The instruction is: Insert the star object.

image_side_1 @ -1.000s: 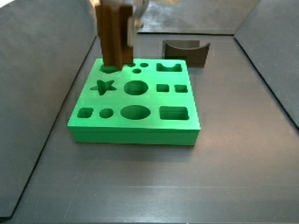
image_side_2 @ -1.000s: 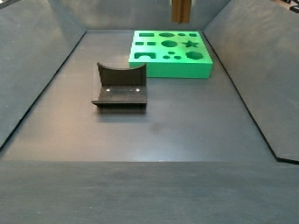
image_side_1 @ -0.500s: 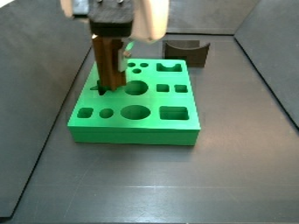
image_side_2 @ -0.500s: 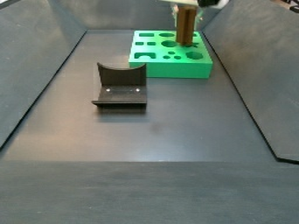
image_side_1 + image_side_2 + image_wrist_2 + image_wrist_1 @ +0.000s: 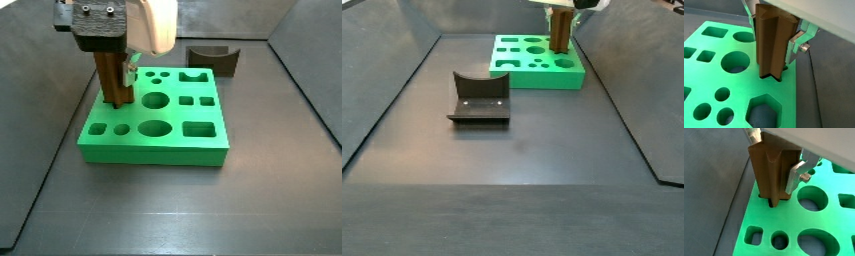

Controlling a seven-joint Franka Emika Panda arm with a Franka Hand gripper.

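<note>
The star object (image 5: pixel 772 170) is a tall brown ridged wooden peg, held upright. It shows in both wrist views (image 5: pixel 774 42) and both side views (image 5: pixel 114 80) (image 5: pixel 556 38). My gripper (image 5: pixel 774 153) is shut on its upper part; a silver finger (image 5: pixel 796 42) presses its side. The peg's lower end is right over the star-shaped hole of the green board (image 5: pixel 154 145), at the board's edge. In the wrist views its foot sits at or just above the board's top face. The board also shows in a side view (image 5: pixel 543 75) and both wrist views (image 5: pixel 797 225) (image 5: pixel 724 85).
A dark squat block with a curved notch (image 5: pixel 214 58) stands behind the board; in a side view it is the fixture-like piece (image 5: pixel 478 98) on the grey floor. Sloped grey walls (image 5: pixel 40 150) bound the floor. The board holds several other shaped holes (image 5: pixel 735 61).
The gripper has come down with the peg. The peg moved from the board's back edge to the star hole, and its lower end is now just over that hole.
</note>
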